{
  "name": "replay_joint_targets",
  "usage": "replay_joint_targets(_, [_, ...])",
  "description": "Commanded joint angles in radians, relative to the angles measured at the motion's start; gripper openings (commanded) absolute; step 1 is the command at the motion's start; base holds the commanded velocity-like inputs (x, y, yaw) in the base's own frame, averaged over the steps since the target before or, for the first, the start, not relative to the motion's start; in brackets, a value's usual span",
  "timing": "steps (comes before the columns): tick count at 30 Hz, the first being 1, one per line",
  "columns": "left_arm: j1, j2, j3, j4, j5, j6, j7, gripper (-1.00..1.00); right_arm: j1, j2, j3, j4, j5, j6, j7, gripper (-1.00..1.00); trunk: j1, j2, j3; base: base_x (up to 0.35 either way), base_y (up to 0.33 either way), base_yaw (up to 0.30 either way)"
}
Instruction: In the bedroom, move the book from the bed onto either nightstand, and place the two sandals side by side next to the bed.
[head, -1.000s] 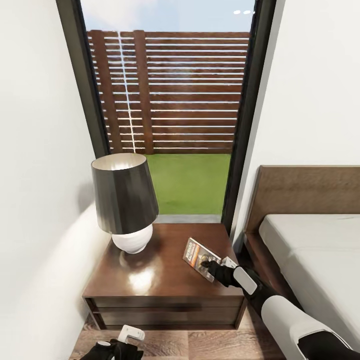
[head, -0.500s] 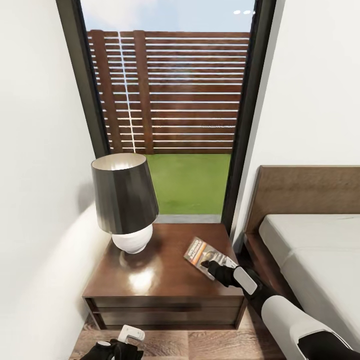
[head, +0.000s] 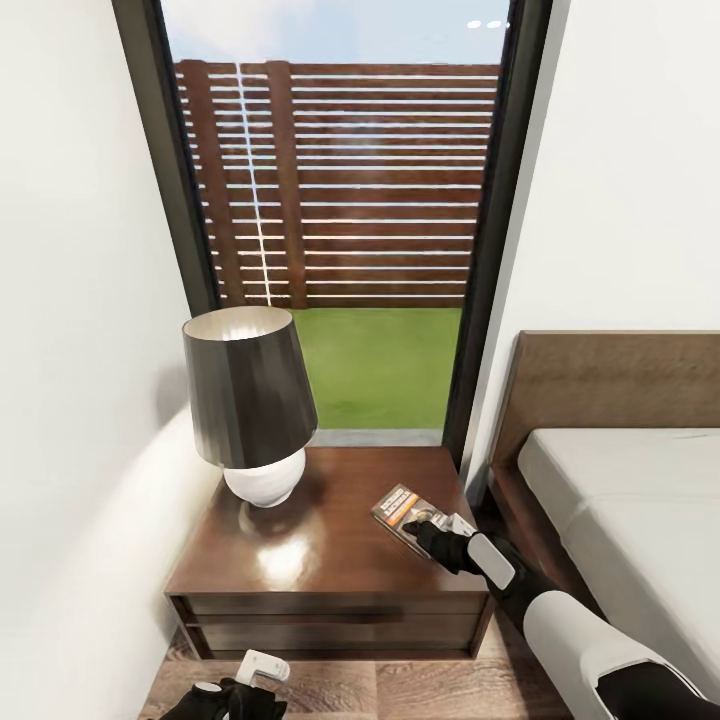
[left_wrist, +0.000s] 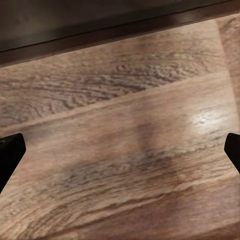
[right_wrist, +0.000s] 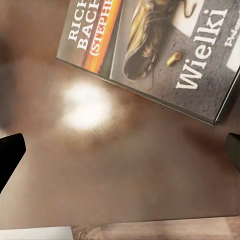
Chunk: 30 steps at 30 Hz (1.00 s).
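Note:
The book (head: 402, 512) lies flat on the right part of the nightstand (head: 300, 565), its dark cover with the orange band facing up. My right gripper (head: 428, 530) hovers just over the book's near edge. In the right wrist view the book (right_wrist: 150, 45) rests on the glossy wood, and the right gripper (right_wrist: 120, 155) is open, its fingertips wide apart and off the book. My left gripper (head: 235, 692) hangs low in front of the nightstand, open over the plank floor (left_wrist: 125, 150). The bed (head: 630, 500) stands to the right. The sandals are out of view.
A lamp (head: 248, 400) with a dark shade and white base takes up the nightstand's left half. Behind it a tall dark-framed window (head: 340, 200) shows grass and a slatted fence. White walls close in on the left, and the headboard (head: 620, 380) rises at the right.
The book has tipped from a raised tilt down to lying flat on the nightstand. The right gripper has barely shifted. The left arm is still.

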Motion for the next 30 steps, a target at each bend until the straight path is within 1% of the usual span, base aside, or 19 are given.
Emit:
replay_joint_targets(1, [0.000,0.000,0.001,-0.002,-0.007,0.005,-0.003,1.00,-0.001,0.000,0.002,0.000,0.003,0.002,0.003,1.00,0.000,0.000,-0.001,0.000,0.000,0.000])
replay_joint_targets(4, [0.000,0.000,0.001,-0.002,-0.007,0.004,-0.004,1.00,-0.001,0.000,0.001,0.000,0.003,0.002,0.003,1.00,0.000,0.000,-0.001,0.000,0.000,0.000])
replay_joint_targets(30, [0.000,0.000,0.001,-0.002,-0.007,-0.002,-0.004,1.00,0.000,0.000,0.001,0.000,0.003,0.001,0.004,1.00,-0.100,0.182,0.081,0.000,0.000,0.000])
